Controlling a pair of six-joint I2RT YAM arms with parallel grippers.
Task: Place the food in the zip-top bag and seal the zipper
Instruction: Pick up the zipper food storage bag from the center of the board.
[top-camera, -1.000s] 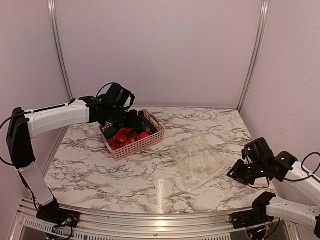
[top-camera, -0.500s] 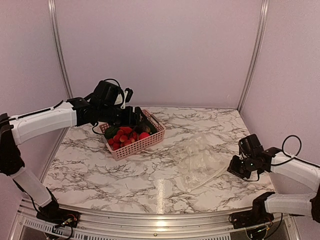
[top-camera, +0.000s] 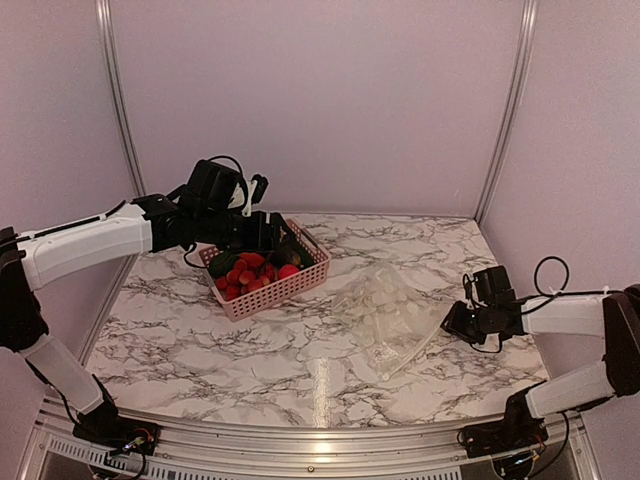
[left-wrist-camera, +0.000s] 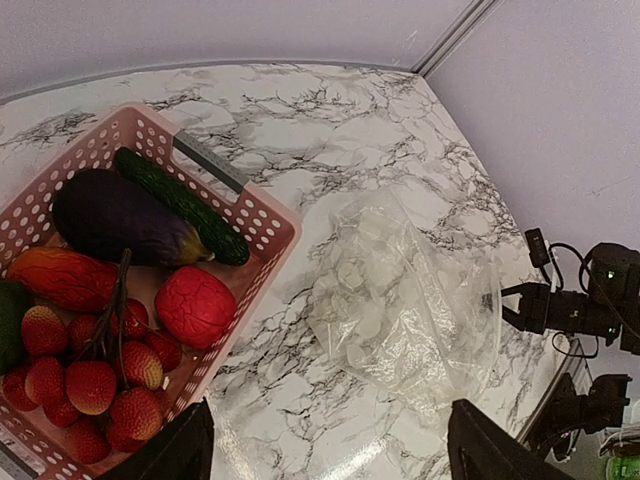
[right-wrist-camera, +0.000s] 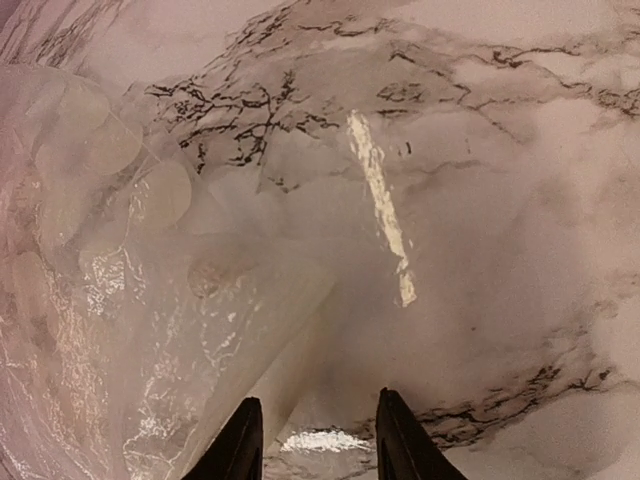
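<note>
The food (left-wrist-camera: 120, 300) lies in a pink lattice basket (top-camera: 300, 283): a dark eggplant (left-wrist-camera: 110, 215), a green cucumber (left-wrist-camera: 185, 205), a red round piece (top-camera: 287, 270), an orange piece (left-wrist-camera: 60, 278) and several small red ones. My left gripper (left-wrist-camera: 330, 462) is open and empty, held above the basket's right side (top-camera: 268, 232). The dotted clear zip-top bag (top-camera: 395, 315) lies flat and empty on the marble; it also shows in the left wrist view (left-wrist-camera: 410, 300). My right gripper (top-camera: 455, 325) is open at the bag's right edge. In the right wrist view its fingertips (right-wrist-camera: 240, 440) straddle that edge strip (right-wrist-camera: 280, 360).
The pink basket (left-wrist-camera: 265, 215) stands at the back left of the marble table (top-camera: 250, 350). Purple walls with metal posts close the back and sides. My right arm (left-wrist-camera: 580, 305) reaches in from the right edge.
My right gripper has moved left to the bag's right edge, and the bag has bunched a little leftward. My left gripper shifted slightly up and left over the basket.
</note>
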